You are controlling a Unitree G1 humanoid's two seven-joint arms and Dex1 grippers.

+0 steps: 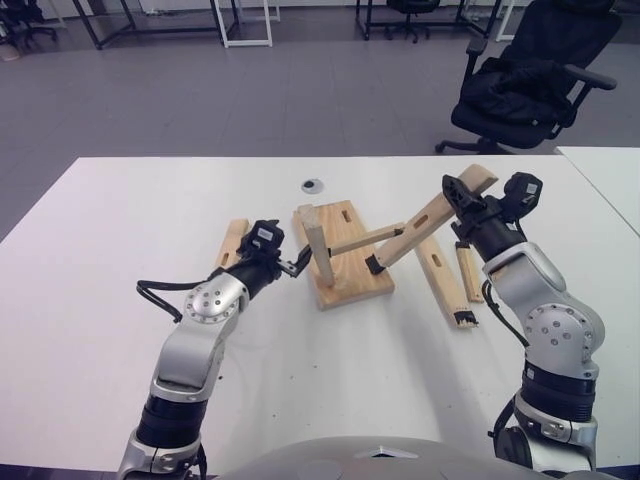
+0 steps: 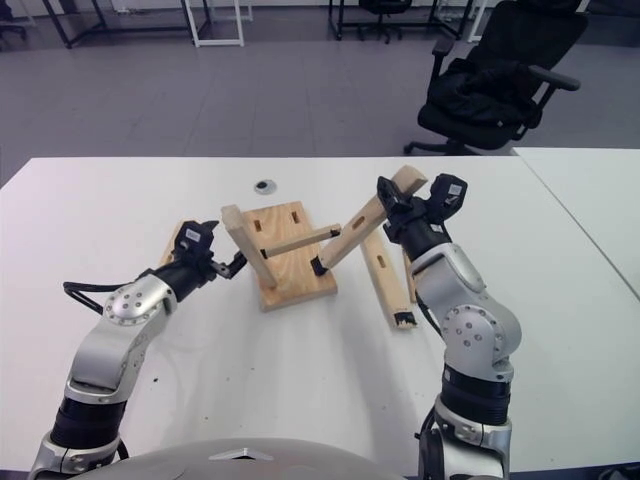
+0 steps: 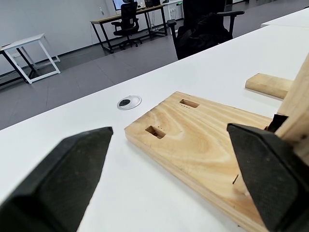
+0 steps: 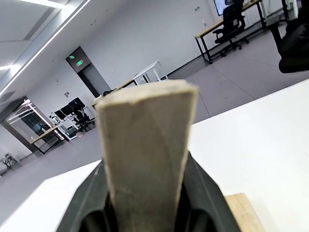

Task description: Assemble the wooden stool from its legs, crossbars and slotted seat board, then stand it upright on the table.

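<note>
Left eye view, mid-assembly: nearest us, our left gripper (image 1: 296, 265) sits low over the table (image 1: 120, 230), fingers (image 3: 72, 169) apart and holding nothing, just beside the left edge of the slotted seat board (image 1: 350, 278), which lies flat. A first leg (image 1: 314, 238) stands tilted on the board, and a crossbar (image 1: 362, 241) appears to join it to a second leg (image 1: 425, 222), which is raised at a slant with our right gripper (image 1: 462, 196) clamped near its upper end. A spare leg (image 1: 438, 278) lies right of the board and another wooden piece (image 1: 233, 243) left of it, with a cable port (image 1: 313, 185) beyond. We judge the step to be seating this leg-and-crossbar pair. Next, the raised leg's lower end needs lining up with a slot and pressing home while the left gripper steadies the first leg.
</note>
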